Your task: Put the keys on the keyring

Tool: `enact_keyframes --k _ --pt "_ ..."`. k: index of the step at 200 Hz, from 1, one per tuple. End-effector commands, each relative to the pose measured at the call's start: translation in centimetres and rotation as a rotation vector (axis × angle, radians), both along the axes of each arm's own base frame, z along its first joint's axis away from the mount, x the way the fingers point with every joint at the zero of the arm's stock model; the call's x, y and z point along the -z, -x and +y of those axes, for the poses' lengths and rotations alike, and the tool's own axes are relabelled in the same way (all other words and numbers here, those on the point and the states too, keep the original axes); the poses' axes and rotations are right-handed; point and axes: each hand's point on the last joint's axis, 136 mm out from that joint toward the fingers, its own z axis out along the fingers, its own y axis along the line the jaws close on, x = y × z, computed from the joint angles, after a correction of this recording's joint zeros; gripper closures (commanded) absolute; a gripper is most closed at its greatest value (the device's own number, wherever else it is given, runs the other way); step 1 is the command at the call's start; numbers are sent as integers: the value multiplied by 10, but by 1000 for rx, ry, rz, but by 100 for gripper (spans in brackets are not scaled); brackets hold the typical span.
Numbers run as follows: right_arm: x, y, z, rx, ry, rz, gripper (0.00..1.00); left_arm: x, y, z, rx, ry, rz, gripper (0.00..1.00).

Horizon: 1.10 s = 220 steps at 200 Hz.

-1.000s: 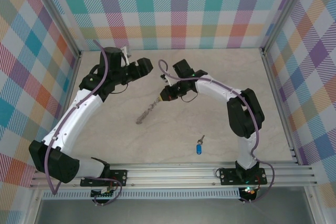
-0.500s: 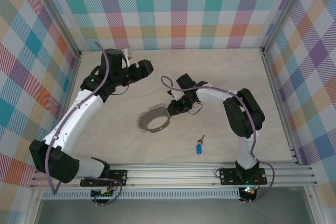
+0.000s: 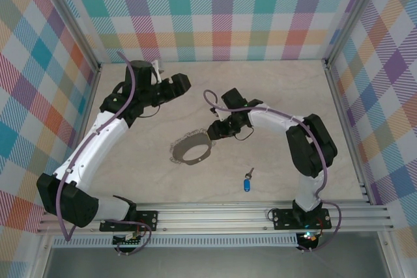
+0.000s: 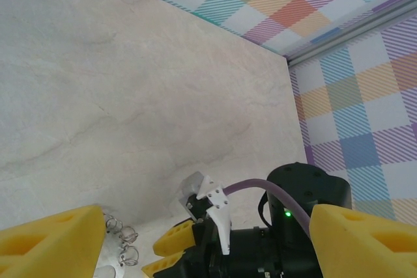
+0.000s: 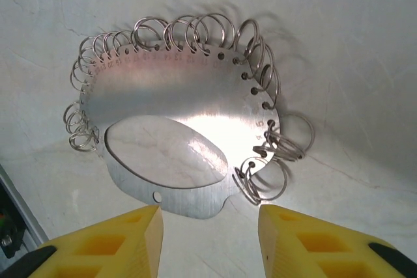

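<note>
keyring set down flat on desk | right hand now released just beside keyring | left hand released, empty | key apart from keyring, threading unstarted

Keyring dropped from dangling edge-on to lying flat on table; let go by right gripper, jaws now parted beside rim.
</note>
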Motion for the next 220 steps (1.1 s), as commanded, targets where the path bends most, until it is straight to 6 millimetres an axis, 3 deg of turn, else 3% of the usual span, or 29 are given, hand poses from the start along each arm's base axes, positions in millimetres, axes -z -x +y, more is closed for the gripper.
enact_keyframes --k 1,83,220 --pt "12 13 -5 26 11 61 58 2 0 0 4 4 2 17" --pt "28 16 2 47 -17 130 60 5 -3 -1 3 3 11 17" --pt "31 9 13 27 -42 142 69 6 -4 0 -5 3 14 17"
